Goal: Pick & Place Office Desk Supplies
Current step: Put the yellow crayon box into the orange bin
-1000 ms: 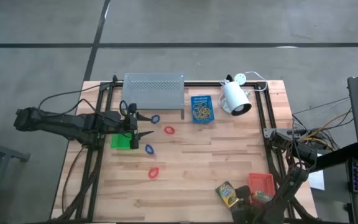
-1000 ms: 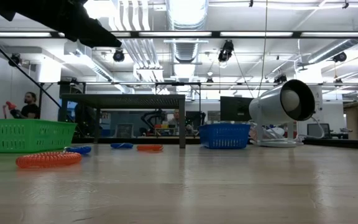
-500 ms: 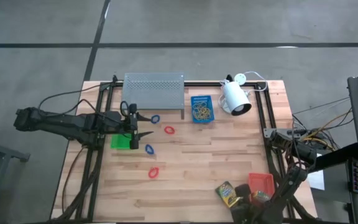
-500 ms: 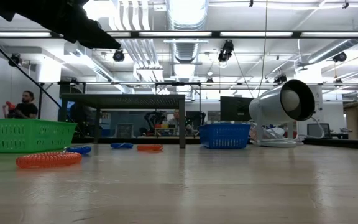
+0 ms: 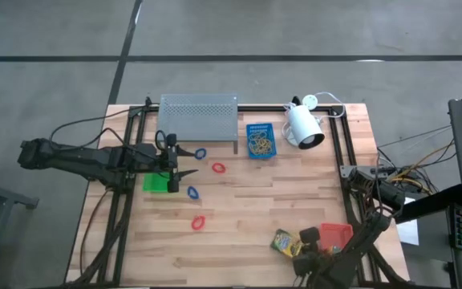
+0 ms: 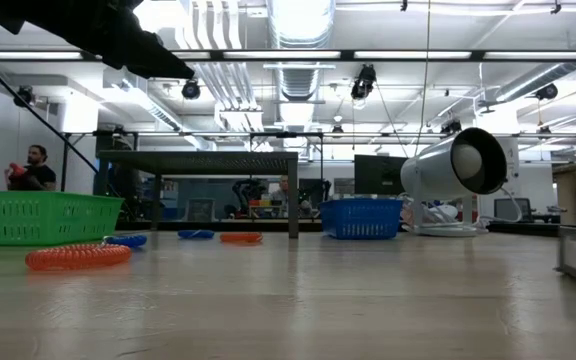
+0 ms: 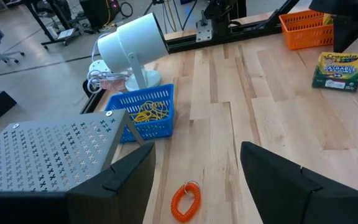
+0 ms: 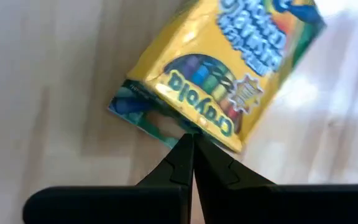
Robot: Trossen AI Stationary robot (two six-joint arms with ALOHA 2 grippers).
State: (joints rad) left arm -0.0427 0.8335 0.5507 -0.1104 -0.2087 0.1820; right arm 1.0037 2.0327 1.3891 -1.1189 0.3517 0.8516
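My right fingers (image 8: 191,146) are pinched shut, tips at the near edge of the crayon box (image 8: 219,68).

The crayon box lies dead ahead of those fingers, its long axis slanting toward the upper right of the wrist frame; from above it sits low and right of centre on the bench (image 5: 247,209), just beside the orange tray (image 5: 339,234). My right arm is much the nearer (nothing is gripped yet, I judge). My left fingers (image 5: 184,172) stand open near the green tray (image 5: 154,183), upper left. Smooth bare wood; grey concrete floor around.
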